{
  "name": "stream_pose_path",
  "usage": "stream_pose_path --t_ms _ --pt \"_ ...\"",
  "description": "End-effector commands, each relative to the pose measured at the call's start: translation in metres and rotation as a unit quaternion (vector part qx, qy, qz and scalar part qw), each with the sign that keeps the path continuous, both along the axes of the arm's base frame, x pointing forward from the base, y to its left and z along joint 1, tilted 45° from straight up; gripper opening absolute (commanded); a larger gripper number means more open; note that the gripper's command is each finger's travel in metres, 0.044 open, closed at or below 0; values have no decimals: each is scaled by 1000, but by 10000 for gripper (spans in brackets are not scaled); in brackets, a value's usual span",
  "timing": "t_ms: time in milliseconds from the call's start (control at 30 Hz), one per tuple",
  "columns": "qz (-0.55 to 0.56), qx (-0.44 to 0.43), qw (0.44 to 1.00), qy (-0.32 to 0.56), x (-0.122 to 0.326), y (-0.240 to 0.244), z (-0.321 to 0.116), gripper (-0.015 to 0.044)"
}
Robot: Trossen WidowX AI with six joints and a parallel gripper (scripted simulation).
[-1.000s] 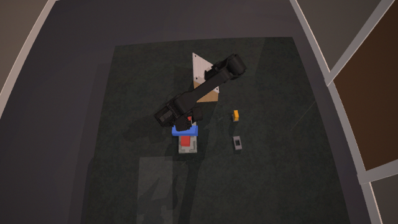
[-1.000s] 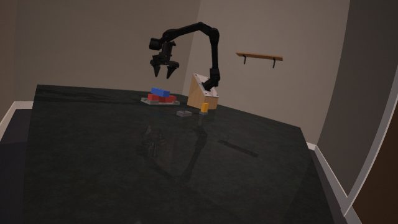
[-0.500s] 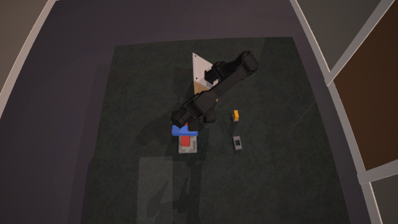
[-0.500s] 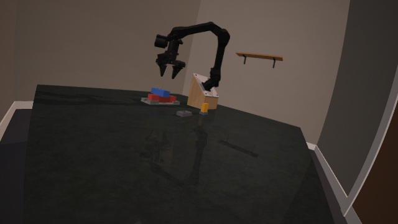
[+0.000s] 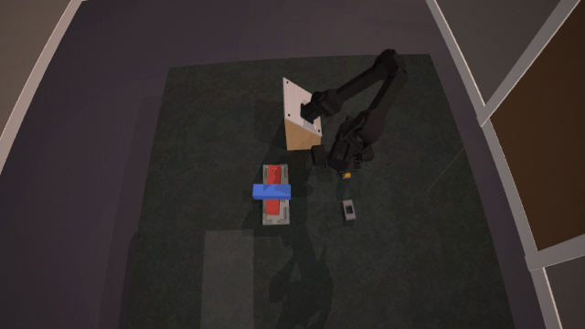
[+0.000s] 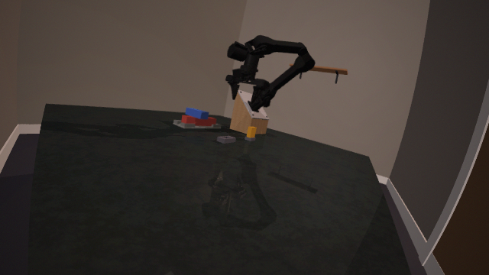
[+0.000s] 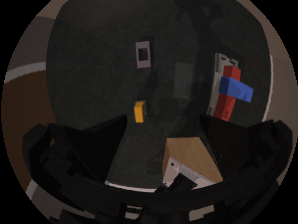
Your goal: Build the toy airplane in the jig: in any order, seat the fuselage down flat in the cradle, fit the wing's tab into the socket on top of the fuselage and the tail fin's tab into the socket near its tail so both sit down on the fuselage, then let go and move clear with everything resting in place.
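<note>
Our gripper [image 5: 335,166] [image 6: 248,85] [image 7: 164,117] stands spread about as wide as it goes, with nothing between its fingers. We see it raised above the dark table [image 5: 393,256] [image 6: 153,172] [image 7: 95,75], fingers pointing down, well apart from the jig and close to the wedge-shaped wooden block [image 5: 303,137] [image 6: 238,114] [image 7: 192,152], whose sloping pale top carries the foot of our arm [image 5: 381,100] [image 6: 284,78].

The red fuselage [image 5: 272,207] [image 6: 206,121] [image 7: 224,108] lies lengthwise in the grey jig [image 5: 276,221] [image 6: 189,125] [image 7: 216,82]. Across the top of it goes the blue wing [image 5: 271,191] [image 6: 197,113] [image 7: 236,89], its ends reaching out past the fuselage on both sides. It looks to us as if the wing sits down on the fuselage, though the exterior view is too small and dim to be sure of the tab.

The yellow fin [image 5: 347,175] [image 6: 251,132] [image 7: 139,112] is off the fuselage; we find it upright in a small grey holder [image 5: 345,177] [image 6: 250,139] on the table, in front of the block in the exterior view. Near it, and apart from it, a grey frame with a square hole [image 5: 345,215] [image 6: 226,141] [image 7: 143,64] lies flat on the table. On the wall we also see a brown shelf [image 6: 330,70].
</note>
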State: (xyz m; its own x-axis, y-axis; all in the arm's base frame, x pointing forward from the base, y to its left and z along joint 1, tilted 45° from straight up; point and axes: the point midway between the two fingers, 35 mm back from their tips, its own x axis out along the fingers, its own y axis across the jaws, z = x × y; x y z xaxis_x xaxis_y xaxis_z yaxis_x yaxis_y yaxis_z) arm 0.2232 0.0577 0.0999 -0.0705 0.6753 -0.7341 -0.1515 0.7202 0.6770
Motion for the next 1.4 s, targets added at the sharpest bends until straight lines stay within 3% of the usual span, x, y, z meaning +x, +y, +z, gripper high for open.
stream_pose_path --t_ms 0,233,433,1367 --pt "2 14 1000 0 -34 25 20 440" --pt "4 19 1000 1 -48 35 24 440" --pt "4 20 1000 0 -52 73 -13 440" --pt "5 19 1000 0 -54 104 -46 440"
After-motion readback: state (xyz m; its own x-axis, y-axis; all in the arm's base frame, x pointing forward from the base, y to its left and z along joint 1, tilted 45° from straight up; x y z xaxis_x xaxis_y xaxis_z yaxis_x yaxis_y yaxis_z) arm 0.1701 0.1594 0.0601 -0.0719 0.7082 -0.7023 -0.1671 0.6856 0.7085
